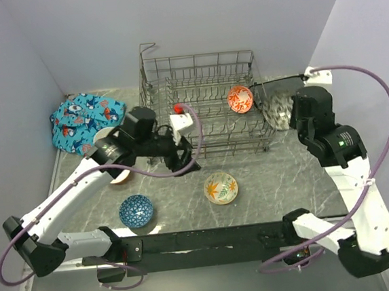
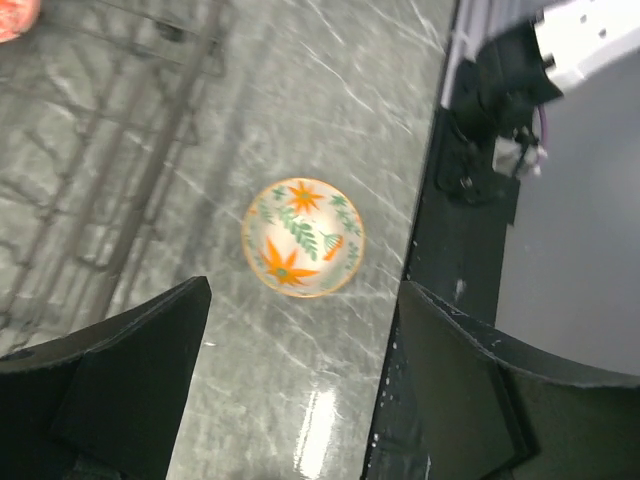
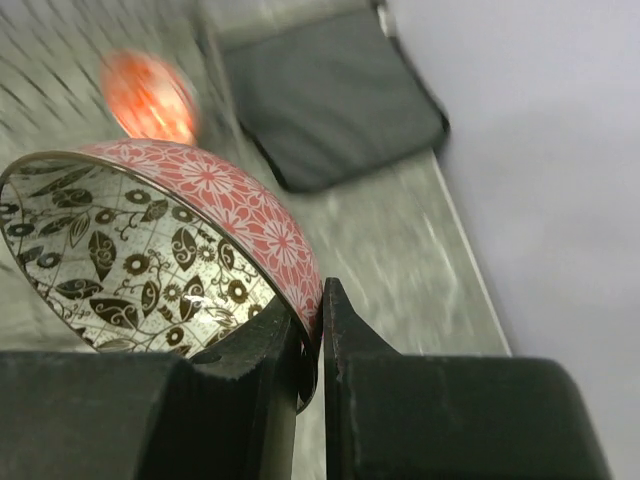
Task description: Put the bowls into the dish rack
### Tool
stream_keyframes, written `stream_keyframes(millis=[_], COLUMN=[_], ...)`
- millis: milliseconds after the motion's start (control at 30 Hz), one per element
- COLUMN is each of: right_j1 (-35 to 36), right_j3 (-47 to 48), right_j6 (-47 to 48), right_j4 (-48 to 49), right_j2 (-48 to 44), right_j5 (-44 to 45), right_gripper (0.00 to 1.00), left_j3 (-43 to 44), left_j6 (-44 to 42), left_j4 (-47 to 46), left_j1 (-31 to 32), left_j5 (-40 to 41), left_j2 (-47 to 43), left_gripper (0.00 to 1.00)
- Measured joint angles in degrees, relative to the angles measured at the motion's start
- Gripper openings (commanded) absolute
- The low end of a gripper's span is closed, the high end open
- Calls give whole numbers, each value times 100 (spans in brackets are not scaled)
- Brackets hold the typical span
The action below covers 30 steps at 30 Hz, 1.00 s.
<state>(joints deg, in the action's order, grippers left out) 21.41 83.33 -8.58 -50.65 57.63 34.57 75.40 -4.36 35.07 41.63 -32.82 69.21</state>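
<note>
The grey wire dish rack [image 1: 206, 117] stands at the back middle, with an orange-red bowl [image 1: 240, 98] upright among its tines. My right gripper [image 3: 320, 325] is shut on the rim of the black-and-white speckled bowl [image 3: 130, 250], which is red-flowered outside, and holds it in the air just right of the rack [image 1: 278, 109]. My left gripper [image 2: 300, 400] is open and empty above the table in front of the rack [image 1: 182, 160]. The cream bowl with orange leaves [image 2: 303, 237] lies below and ahead of it [image 1: 221, 188]. A blue patterned bowl [image 1: 136, 210] sits at the near left.
A plain cream bowl [image 1: 102, 134] is mostly hidden under my left arm. A blue printed cloth [image 1: 83, 120] lies at the far left. A flat dark grey mat [image 3: 330, 95] lies right of the rack. A black bar [image 1: 209, 239] with the arm bases runs along the near edge.
</note>
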Motion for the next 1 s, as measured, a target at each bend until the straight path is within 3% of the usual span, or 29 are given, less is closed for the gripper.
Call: stream_keyframes(millis=[267, 400, 567, 733, 867, 1000], right_j1=[-2450, -3294, -3654, -4131, -4435, -4570], right_j3=[-675, -953, -1364, -2146, -2326, -2371], right_j6=[-90, 103, 334, 835, 1043, 1126], right_j4=[-1005, -1106, -1001, -758, -748, -531], right_j2=[297, 752, 922, 496, 236, 247], right_j5=[-2592, -3220, -3554, -3764, -3711, -3589], right_gripper=[0, 0, 0, 0, 0, 0], left_j3=[-4, 24, 22, 28, 179, 385], left_j6=[-372, -577, -861, -1078, -765, -107], left_j4=[-87, -232, -551, -782, -809, -782], left_j1=[841, 1416, 1808, 1926, 2094, 2352], left_j5=[378, 973, 1617, 2050, 2448, 2833], left_j2=[581, 1137, 1733, 2288, 2721, 2973], left_gripper=[84, 83, 76, 71, 65, 51])
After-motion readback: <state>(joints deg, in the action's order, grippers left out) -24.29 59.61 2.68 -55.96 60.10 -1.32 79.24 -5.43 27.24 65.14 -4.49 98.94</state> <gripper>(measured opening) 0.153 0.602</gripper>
